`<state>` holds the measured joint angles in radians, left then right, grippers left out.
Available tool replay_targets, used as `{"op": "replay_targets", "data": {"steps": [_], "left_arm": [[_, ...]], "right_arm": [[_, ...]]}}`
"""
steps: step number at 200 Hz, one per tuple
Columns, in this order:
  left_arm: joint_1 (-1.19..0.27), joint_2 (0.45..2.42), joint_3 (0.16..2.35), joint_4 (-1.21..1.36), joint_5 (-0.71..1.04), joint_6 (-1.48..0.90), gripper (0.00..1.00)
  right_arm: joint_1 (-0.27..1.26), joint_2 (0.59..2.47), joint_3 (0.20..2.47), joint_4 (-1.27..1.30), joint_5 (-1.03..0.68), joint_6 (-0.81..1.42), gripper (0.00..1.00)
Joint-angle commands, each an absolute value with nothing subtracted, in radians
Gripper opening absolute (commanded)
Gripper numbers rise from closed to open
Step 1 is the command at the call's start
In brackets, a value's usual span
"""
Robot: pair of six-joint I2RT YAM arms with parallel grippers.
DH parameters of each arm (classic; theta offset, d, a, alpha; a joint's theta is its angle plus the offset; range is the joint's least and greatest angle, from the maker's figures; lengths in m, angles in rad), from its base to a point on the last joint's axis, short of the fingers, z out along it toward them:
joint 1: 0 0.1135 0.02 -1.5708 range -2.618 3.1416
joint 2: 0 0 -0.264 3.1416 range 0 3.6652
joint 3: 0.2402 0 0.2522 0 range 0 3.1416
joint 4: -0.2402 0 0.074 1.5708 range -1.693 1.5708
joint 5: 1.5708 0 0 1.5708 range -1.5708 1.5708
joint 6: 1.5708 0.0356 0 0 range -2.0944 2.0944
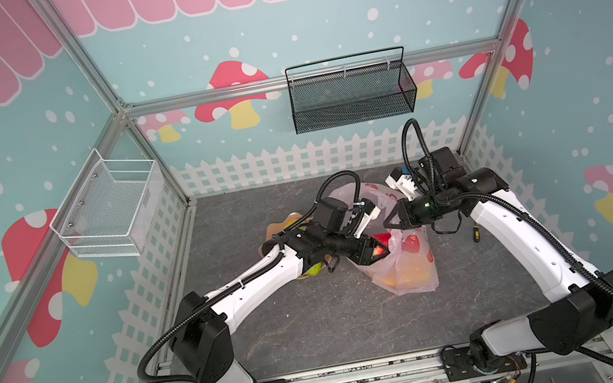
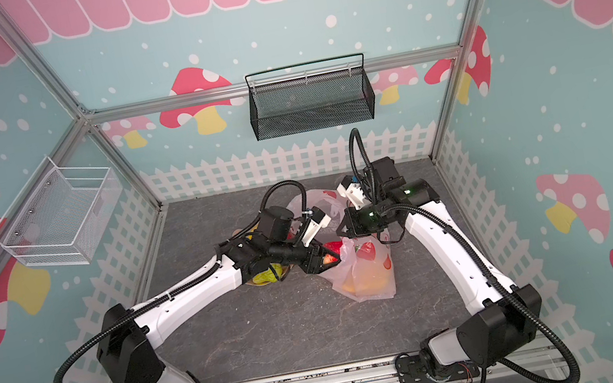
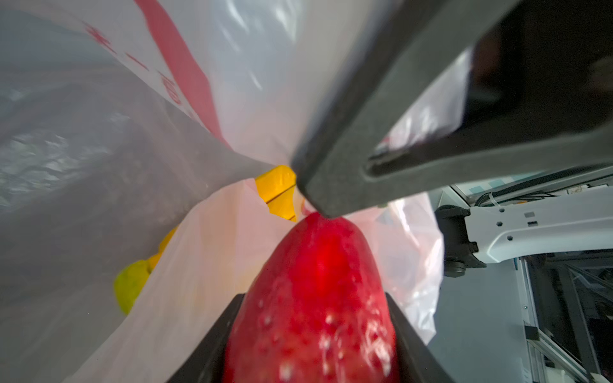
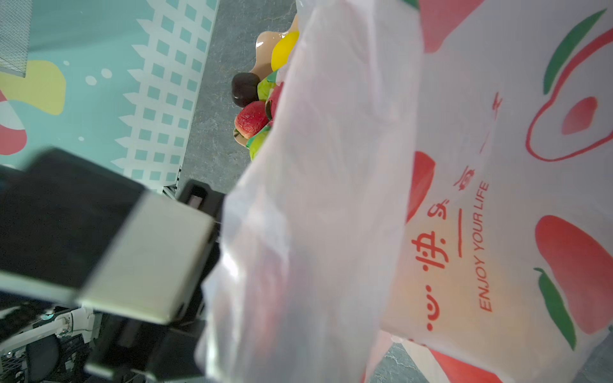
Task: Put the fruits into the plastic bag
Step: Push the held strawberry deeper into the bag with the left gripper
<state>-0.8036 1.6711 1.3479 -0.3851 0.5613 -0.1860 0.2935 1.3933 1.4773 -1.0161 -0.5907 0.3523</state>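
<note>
Gray table (image 1: 319, 325), mushroom walls (image 1: 187, 44). Left jaws pinch a red fruit (image 3: 315, 298). Right jaws pinch the plastic bag (image 1: 405, 264); its inside looks blurry.

Mostly hidden beneath left arm (image 1: 264, 277), tan dish (image 1: 275, 228); cut by picture edge, red fruit (image 3: 315, 298); blurred behind plastic bag (image 1: 422, 266), other fruits (image 1: 399, 276).

Arm shells: white, screw-dotted, left arm (image 1: 256, 281) and right arm (image 1: 514, 233).
Joints: black housings (image 1: 204, 344).
Cabling: black corrugated conduit (image 1: 140, 370).
Left gripper (image 1: 381, 249): black.
Indicator: green light (image 1: 427, 204).
</note>
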Motion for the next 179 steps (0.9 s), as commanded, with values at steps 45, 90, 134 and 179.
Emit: {"op": "replay_targets", "data": {"steps": [45,90,134,179], "left_arm": [[-0.764,1.733,1.382,-0.305,0.496,-0.241,0.19],[-0.714,1.655,1.360,-0.318,0.602,-0.213,0.20],[-0.642,1.590,1.325,-0.324,0.619,-0.213,0.18],[-0.623,1.623,1.383,-0.389,0.515,-0.165,0.17]], "right_arm": [[0.288,1.371,1.432,-0.988,-0.615,0.358,0.00],[0.288,1.360,1.425,-0.989,-0.608,0.364,0.00],[0.288,1.350,1.423,-0.998,-0.601,0.360,0.00],[0.288,1.348,1.421,-0.999,-0.605,0.357,0.00]]}}
